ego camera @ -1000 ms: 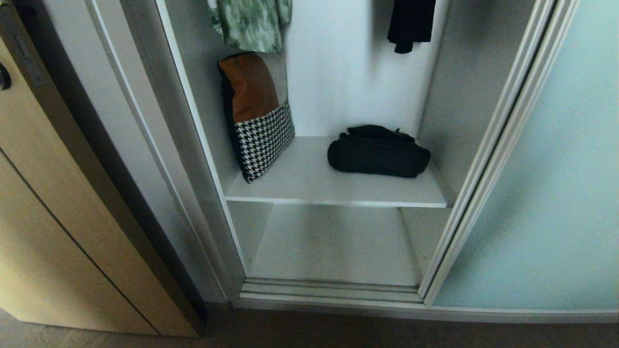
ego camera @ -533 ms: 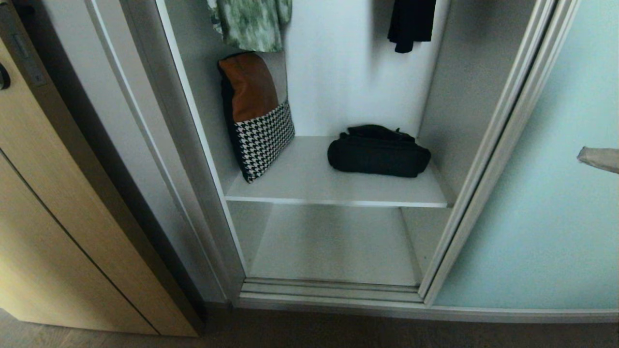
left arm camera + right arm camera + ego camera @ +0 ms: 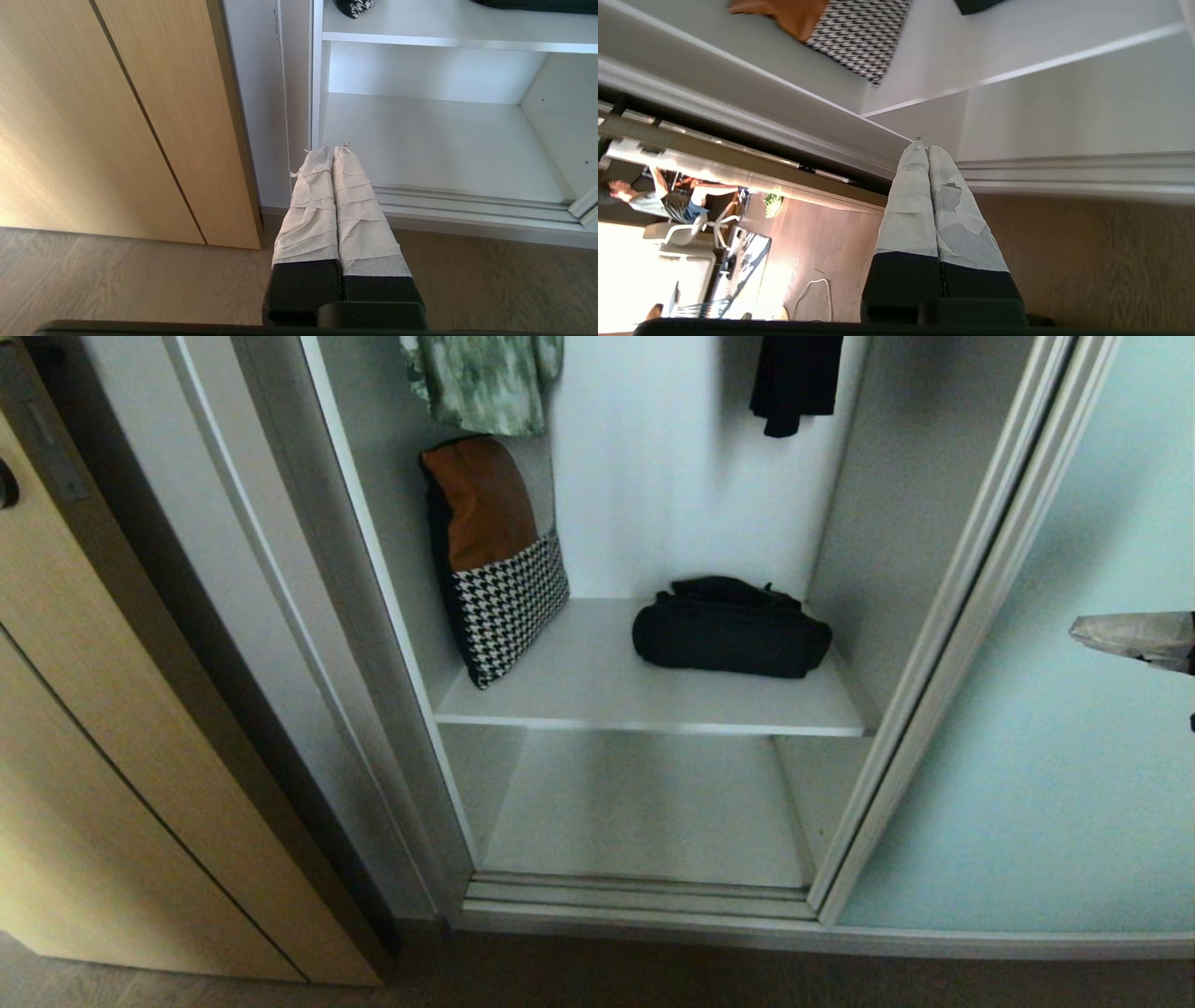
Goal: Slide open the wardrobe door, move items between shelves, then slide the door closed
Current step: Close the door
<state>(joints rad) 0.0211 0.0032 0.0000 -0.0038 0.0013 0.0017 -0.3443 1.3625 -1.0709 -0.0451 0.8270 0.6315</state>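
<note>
1. Door's already slid open: the frosted pale turquoise glass sliding door in its slim silver frame [image 3: 1046, 728] sits off to the right, so the step in hand looks like going for the bag.
2. The bulky soft black fabric bag with handles [image 3: 731, 633] lies on the upper white shelf board [image 3: 597, 691], toward its right end and back edge. An orange-and-houndstooth cushion [image 3: 495, 560] leans in the left back corner. The lower white shelf [image 3: 644, 812] is where I'd guess it goes.
3. The right gripper [image 3: 928, 148] has its cloth-wrapped fingers pressed together, empty. They'll need to spread wide before reaching in past the door frame. I'd grab the bag's top fold or handles, not the fat body.
4. The left gripper [image 3: 332, 150] hangs low by the wardrobe's left bottom corner, fingers together, idle.
5. Versus a second ago: no arm showed in the head view then; now the right fingertips poke in from the right edge, in front of the glass. Bag and cushion haven't budged.
</note>
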